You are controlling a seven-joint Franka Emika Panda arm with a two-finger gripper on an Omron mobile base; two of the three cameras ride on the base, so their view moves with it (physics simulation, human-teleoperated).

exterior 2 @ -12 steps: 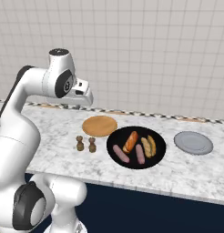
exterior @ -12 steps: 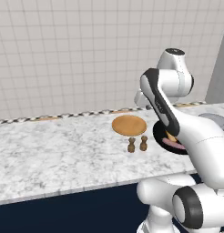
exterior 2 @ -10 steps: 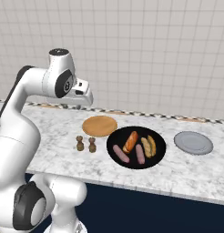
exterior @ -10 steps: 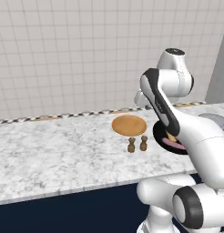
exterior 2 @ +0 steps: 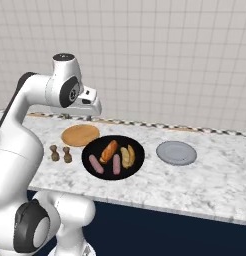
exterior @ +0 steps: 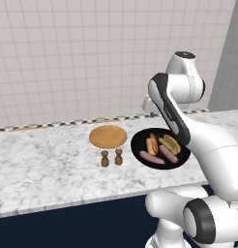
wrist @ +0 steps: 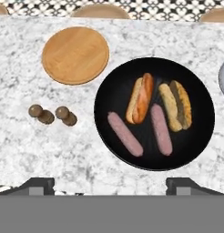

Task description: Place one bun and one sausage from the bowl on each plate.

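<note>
The black bowl lies right of centre on the marble counter. It holds two buns, one with an orange filling and one darker, plus two pink sausages. Up and left of the bowl sits the tan wooden plate, bare. The grey plate lies to the bowl's right, also bare. My gripper hangs high above the bowl's near side, open, its fingertips far apart and holding nothing. Both base views show the bowl.
Two small brown shakers stand left of the bowl, in front of the wooden plate. A tiled wall runs behind the counter, with a patterned strip at its foot. The counter's front edge drops to dark cabinets.
The whole scene has slid left in both base views, so the camera moved right. The bowl now shows mostly free of the arm in the left base view. Objects stay put.
</note>
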